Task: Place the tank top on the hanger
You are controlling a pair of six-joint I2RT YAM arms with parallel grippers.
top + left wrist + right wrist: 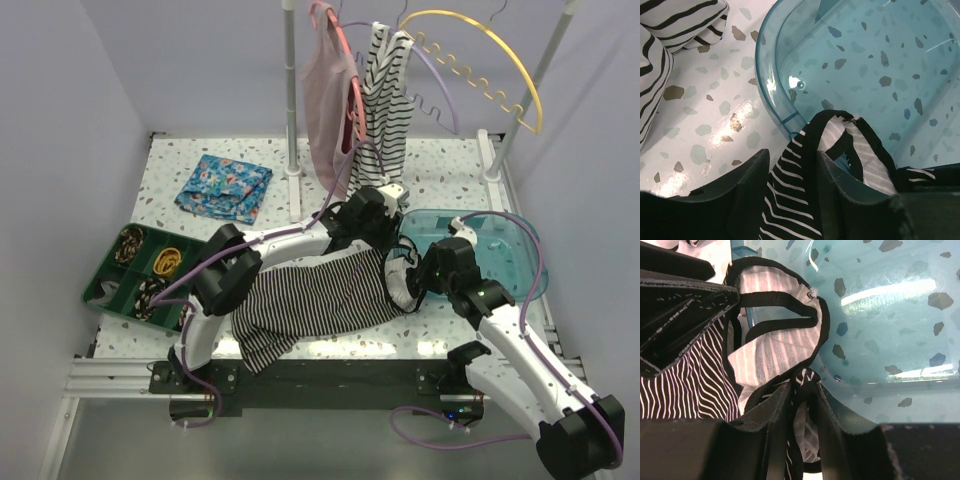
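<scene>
You're at the pick-up step: the tank top (310, 300) lies on the table (190, 160) between the arm bases and the blue tub (505, 250), its strap end draped on the tub's near rim, nothing on the hanger (525, 78) yet. Left claw (792, 182) is closing on a fold of striped cloth by the neckline; right claw (800, 407) is pressed onto a dark strap edge, tho how firm that bite is you can't tell. Next, I'd judge, you need to lift both ends together, keep a strap loop spread btwn the claws, & carry it up to the yellow hanger on the rack (291, 95), well apart from here. Only the top cam shows hanger & rack, but it hides the fingertips under the wrists. The wrist cams give you the grip & the straps over the tub rim, w/ no hanger in sight
</scene>
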